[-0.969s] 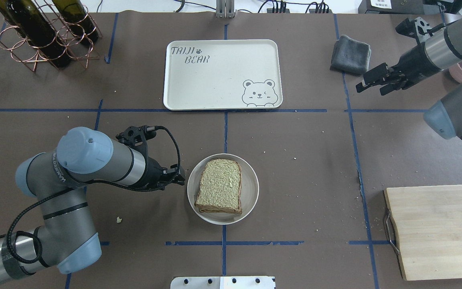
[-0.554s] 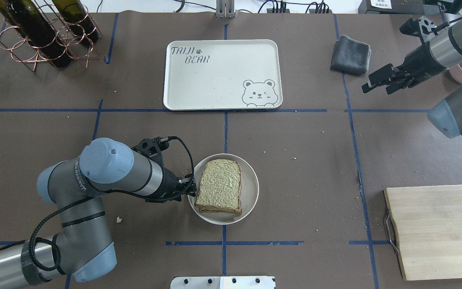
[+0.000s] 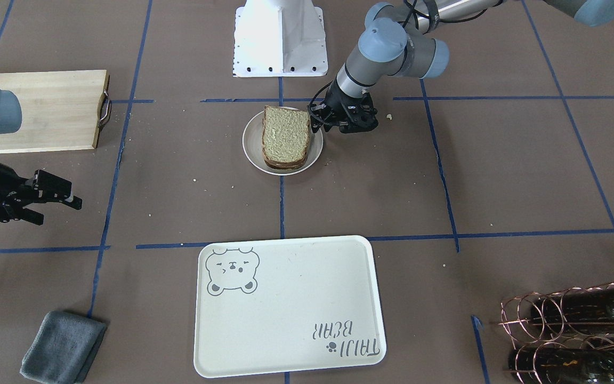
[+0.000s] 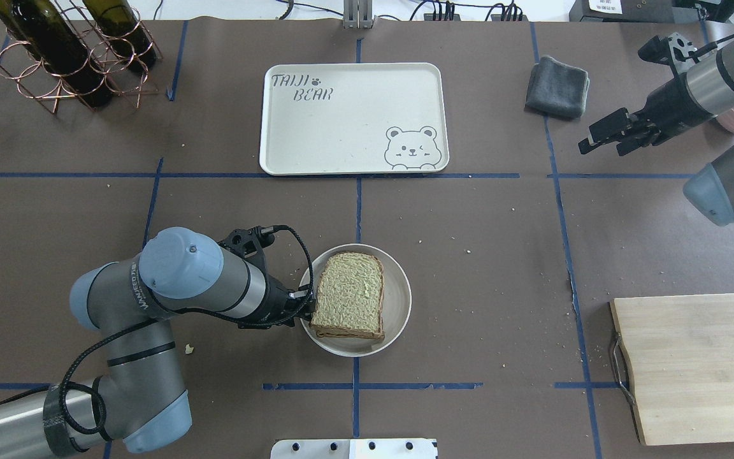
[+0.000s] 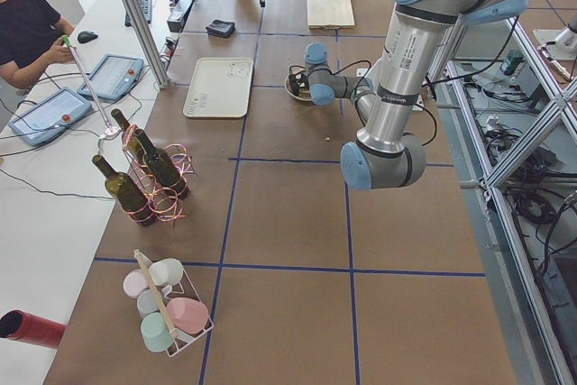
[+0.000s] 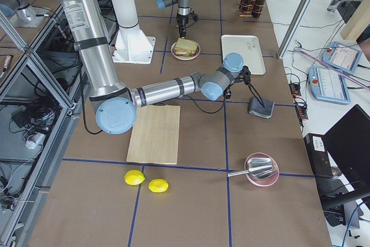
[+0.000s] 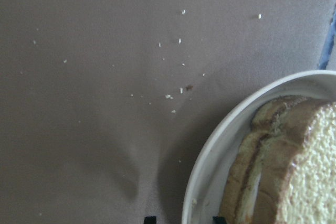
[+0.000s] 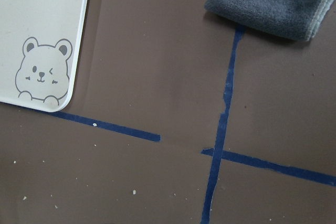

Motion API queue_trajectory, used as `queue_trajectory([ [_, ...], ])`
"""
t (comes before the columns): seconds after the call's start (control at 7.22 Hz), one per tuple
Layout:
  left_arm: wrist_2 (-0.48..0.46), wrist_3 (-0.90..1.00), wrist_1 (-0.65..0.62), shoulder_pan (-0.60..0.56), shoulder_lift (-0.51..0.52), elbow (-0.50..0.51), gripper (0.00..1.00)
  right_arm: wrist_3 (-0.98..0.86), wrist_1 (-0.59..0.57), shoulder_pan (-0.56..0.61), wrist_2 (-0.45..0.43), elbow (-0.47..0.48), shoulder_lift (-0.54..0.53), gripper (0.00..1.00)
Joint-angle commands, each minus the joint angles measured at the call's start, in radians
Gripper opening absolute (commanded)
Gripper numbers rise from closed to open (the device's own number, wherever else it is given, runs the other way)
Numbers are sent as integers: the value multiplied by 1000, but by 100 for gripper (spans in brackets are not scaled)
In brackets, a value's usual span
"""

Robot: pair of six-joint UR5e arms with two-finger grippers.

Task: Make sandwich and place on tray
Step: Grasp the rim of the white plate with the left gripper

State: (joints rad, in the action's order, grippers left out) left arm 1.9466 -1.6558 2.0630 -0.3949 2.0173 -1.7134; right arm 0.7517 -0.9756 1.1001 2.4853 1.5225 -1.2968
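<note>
The sandwich (image 4: 349,294), two bread slices with a white layer between them, lies on a small round white plate (image 4: 401,299) at the table's middle. The yolk is hidden. My left gripper (image 4: 304,308) is open and low at the plate's left rim. In the left wrist view its two tips (image 7: 184,219) stand either side of the rim (image 7: 207,156), beside the sandwich (image 7: 294,166). The cream tray (image 4: 341,121) with the bear drawing lies bare at the far middle. My right gripper (image 4: 601,141) is open and empty, in the air near the far right.
A grey folded cloth (image 4: 557,86) lies right of the tray. A wooden cutting board (image 4: 698,366) is at the near right. A copper rack with wine bottles (image 4: 67,57) stands far left. Two lemons (image 6: 144,181) and a pink bowl (image 6: 261,169) lie beyond the board.
My left gripper has moved right and a little nearer, from beside the plate up to its left rim. My right gripper has drawn back slightly to the right.
</note>
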Motion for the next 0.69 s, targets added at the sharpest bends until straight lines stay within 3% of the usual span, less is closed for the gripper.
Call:
queue_trajectory([
  [0.0, 0, 4, 5, 2, 1, 3, 34, 0, 0, -2, 3, 43, -33, 100],
  [0.55, 0, 2, 91, 2, 0, 50, 33, 2, 0, -2, 3, 64, -48, 100],
])
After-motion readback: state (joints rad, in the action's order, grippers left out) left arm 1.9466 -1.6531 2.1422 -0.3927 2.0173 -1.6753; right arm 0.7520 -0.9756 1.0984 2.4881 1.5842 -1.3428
